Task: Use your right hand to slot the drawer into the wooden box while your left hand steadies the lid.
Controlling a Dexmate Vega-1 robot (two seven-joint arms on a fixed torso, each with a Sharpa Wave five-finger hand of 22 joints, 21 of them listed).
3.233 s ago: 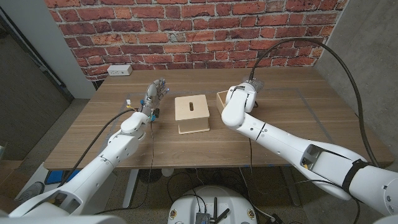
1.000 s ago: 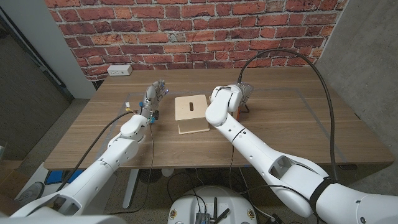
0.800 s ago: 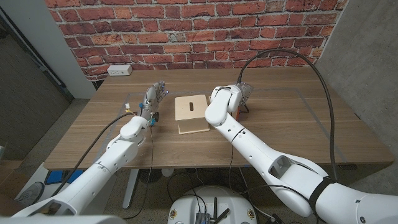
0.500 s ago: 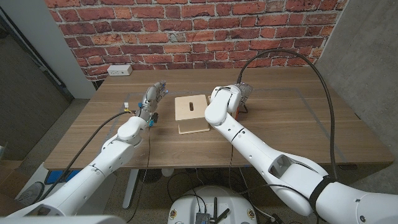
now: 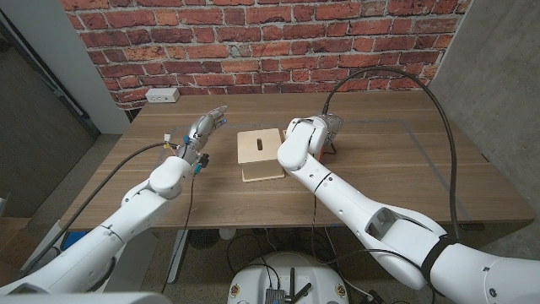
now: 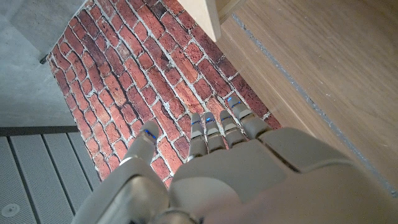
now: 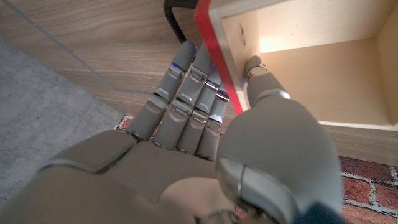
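Drawer of pale wood with a red-edged wall (image 7: 298, 68): pinched by the right hand (image 7: 205, 124), thumb inside, fingers outside, held beside the pale slotted wooden box (image 5: 261, 153) mid-table; not yet slotted in. Left hand (image 5: 205, 127), fingers spread and empty, hovers near the box's lid (image 5: 259, 143), not touching; steadying and insertion both remain.

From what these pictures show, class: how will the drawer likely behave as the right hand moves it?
The drawer looks like rigid wood, so it probably won't flex. It is an empty open tray, likely light. The right hand grips only one wall, thumb inside and fingers outside, so it may tilt.
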